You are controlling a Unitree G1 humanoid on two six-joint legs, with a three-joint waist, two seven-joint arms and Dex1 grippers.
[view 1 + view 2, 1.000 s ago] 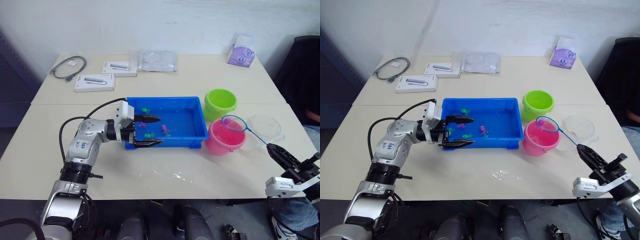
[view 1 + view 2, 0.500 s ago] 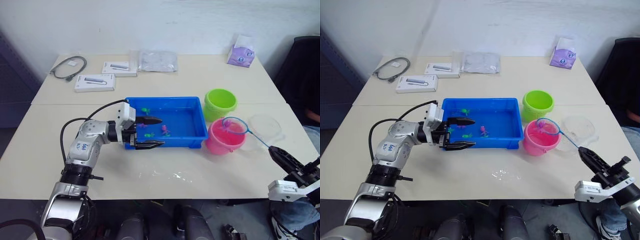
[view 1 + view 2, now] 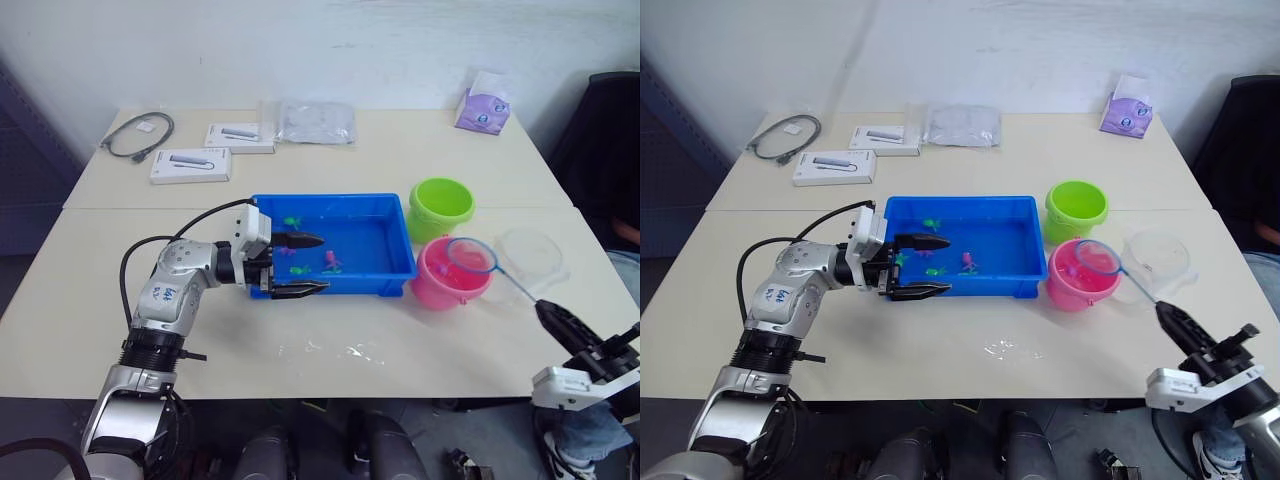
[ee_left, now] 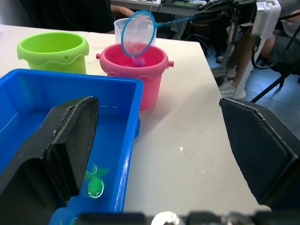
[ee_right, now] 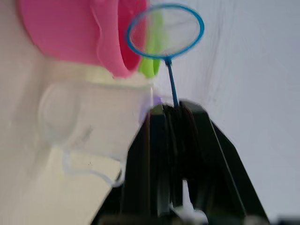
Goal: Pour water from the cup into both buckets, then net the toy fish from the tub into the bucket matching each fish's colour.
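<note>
The blue tub (image 3: 398,262) holds water and a few toy fish, such as a green one (image 3: 291,221) and a pink one (image 3: 328,262). My left gripper (image 3: 322,262) is open astride the tub's front wall near its left corner, one finger over the water, one outside. The green bucket (image 3: 440,206) and the pink bucket (image 3: 436,284) stand right of the tub. My right gripper (image 3: 543,308) is shut on the net's handle, and the blue hoop (image 3: 470,256) hovers over the pink bucket. The clear cup (image 3: 532,252) sits right of the pink bucket.
Two white boxes (image 3: 190,164), a grey cable (image 3: 135,135) and a clear bag (image 3: 316,121) lie at the table's back left. A purple tissue pack (image 3: 481,109) is at the back right. Water drops (image 3: 352,350) spot the table in front of the tub.
My right gripper has drawn back toward the table's near edge, and the net hoop has shifted slightly nearer over the pink bucket. The left gripper has barely moved.
</note>
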